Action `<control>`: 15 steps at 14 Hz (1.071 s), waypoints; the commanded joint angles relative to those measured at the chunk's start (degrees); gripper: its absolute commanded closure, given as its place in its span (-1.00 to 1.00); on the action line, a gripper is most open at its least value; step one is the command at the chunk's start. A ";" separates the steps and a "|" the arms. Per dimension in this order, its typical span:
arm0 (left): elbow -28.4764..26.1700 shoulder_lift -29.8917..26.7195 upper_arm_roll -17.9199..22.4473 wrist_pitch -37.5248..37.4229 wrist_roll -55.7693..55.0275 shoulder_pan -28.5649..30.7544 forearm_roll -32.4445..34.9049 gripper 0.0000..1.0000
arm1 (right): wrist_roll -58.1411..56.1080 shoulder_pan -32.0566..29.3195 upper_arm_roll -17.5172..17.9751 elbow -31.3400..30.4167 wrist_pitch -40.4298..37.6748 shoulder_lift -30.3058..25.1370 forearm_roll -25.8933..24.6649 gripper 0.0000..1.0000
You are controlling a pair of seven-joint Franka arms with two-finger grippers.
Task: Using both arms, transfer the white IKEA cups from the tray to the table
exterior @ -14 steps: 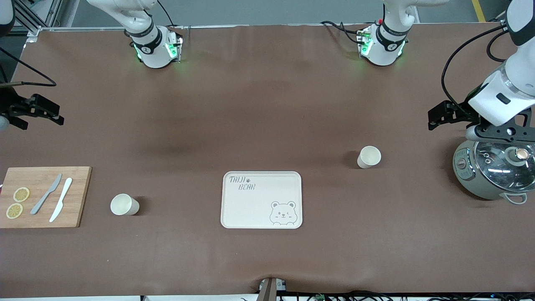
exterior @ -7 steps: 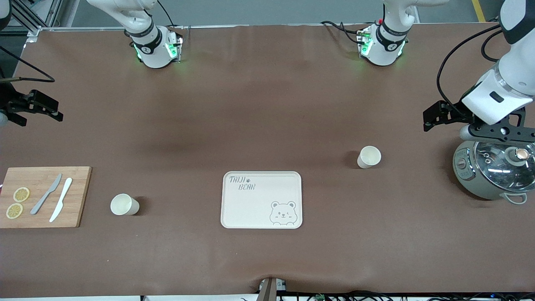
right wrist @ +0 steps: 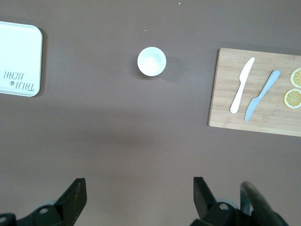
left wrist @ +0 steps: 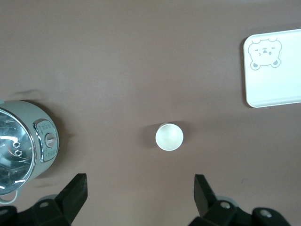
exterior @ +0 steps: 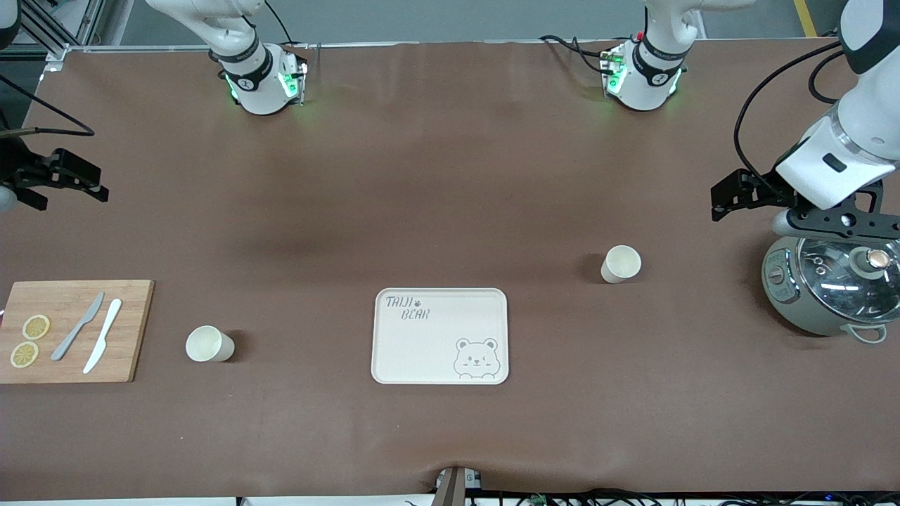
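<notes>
You have the large matte brown tabletop (exterior: pixel 450 211) carrying an empty flat cream rectangular bear-print tray (exterior: pixel 439 336) near the middle of its camera-side edge. Both small cream-white handleless cups already stand on the tabletop: one (exterior: pixel 621 263) toward the left arm's end, one (exterior: pixel 209 344) toward the right arm's end beside the wooden cutting board (exterior: pixel 74 330). The task looks complete. The left gripper (left wrist: pixel 138 195) hangs over the tabletop beside the grey cooker (exterior: pixel 830 292), the right gripper (right wrist: pixel 136 197) over that end's edge, both with fingers spread wide, empty. Next you need only park both arms.
</notes>
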 commanded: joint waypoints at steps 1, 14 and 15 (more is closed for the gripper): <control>0.30 -0.19 -0.30 0.20 0.95 0.56 1.40 -1.00 | 1.04 0.85 -0.13 0.06 -0.84 -0.64 -0.86 -1.00; 0.21 -0.10 -0.21 0.20 0.51 0.21 1.40 -1.00 | 1.13 0.85 -0.04 -0.47 -0.75 -1.00 -0.86 -1.00; 0.30 -0.10 -0.21 0.20 0.51 0.21 1.40 -1.00 | 1.13 0.94 -0.04 -0.47 -0.75 -1.00 -0.86 -1.00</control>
